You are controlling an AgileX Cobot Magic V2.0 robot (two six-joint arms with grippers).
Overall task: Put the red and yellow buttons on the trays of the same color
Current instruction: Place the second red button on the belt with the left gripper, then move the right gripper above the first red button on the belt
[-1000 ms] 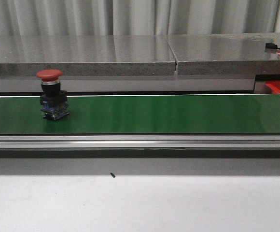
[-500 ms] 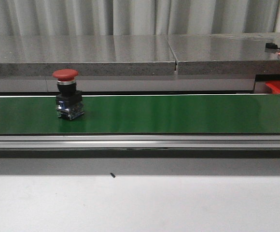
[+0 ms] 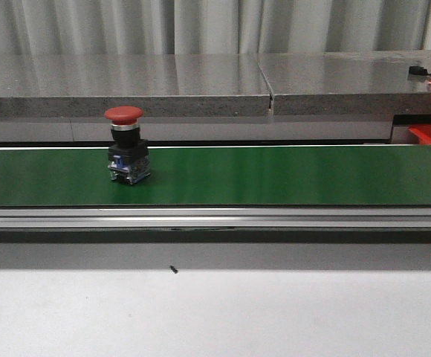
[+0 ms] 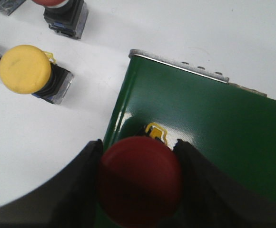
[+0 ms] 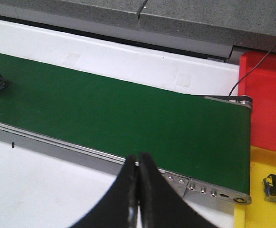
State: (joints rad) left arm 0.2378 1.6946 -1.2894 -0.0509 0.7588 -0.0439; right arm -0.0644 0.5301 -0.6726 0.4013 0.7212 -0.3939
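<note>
Only the left wrist view shows the left gripper clamping a red button; the right gripper is pressed together, with the yellow tray at its three o'clock.

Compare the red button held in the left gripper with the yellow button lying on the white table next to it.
The red mushroom-cap button sits between the left gripper's fingers, over the green conveyor belt. The yellow mushroom-cap button rests free on the white table, beside the belt's end. Caps differ in colour, red against yellow. Both have round domed caps.

Front camera faces the green belt low; both wrist cameras overlook it.
</note>
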